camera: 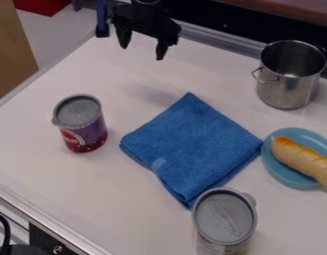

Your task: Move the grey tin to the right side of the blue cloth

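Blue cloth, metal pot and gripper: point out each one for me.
Blue cloth (196, 142), camera view, middle of its upper face.
Metal pot (284, 93), camera view, its outer wall.
Gripper (141, 53), camera view, midway between its parted fingertips.

One grey tin (286, 92), shiny, open-topped, side-handled, is stood upright near the tabletop's far edge; one blue cloth (193, 142), folded into a layered square, is laid flat mid-tabletop.

Lower can (224, 218): base cut off, bottom edge. Plate (280, 169) and bread (302, 159) clipped, right edge. Arm (145, 16) cropped, top edge.
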You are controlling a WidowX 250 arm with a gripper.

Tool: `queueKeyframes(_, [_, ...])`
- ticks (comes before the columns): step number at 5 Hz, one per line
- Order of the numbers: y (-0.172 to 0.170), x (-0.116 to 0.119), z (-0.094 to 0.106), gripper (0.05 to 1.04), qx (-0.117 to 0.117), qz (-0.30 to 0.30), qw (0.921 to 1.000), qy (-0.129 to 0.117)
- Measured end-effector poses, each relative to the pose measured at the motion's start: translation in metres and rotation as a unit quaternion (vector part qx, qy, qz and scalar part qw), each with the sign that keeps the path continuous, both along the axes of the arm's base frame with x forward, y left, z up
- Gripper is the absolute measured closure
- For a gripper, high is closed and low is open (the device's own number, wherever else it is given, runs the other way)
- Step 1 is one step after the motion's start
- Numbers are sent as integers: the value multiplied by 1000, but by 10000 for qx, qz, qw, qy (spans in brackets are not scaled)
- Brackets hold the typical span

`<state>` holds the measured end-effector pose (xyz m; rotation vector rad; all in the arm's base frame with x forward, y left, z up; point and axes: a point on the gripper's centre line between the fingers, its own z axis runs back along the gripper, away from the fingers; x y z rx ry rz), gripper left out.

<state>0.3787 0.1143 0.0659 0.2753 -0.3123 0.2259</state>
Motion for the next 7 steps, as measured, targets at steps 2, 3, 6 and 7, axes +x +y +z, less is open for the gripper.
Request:
queueKeyframes(2, [-14,-32,-27,83,28,-1057,9911,814])
queueKeyframes(3, [-25,-57,-9,83,4,-2037,9731,1072])
queueKeyframes(6, [-67,-148,-19,83,-153,-4654,8631,1954])
queueKeyframes(7, [-85,-179,-25,83,-27,-5080,8419,1820])
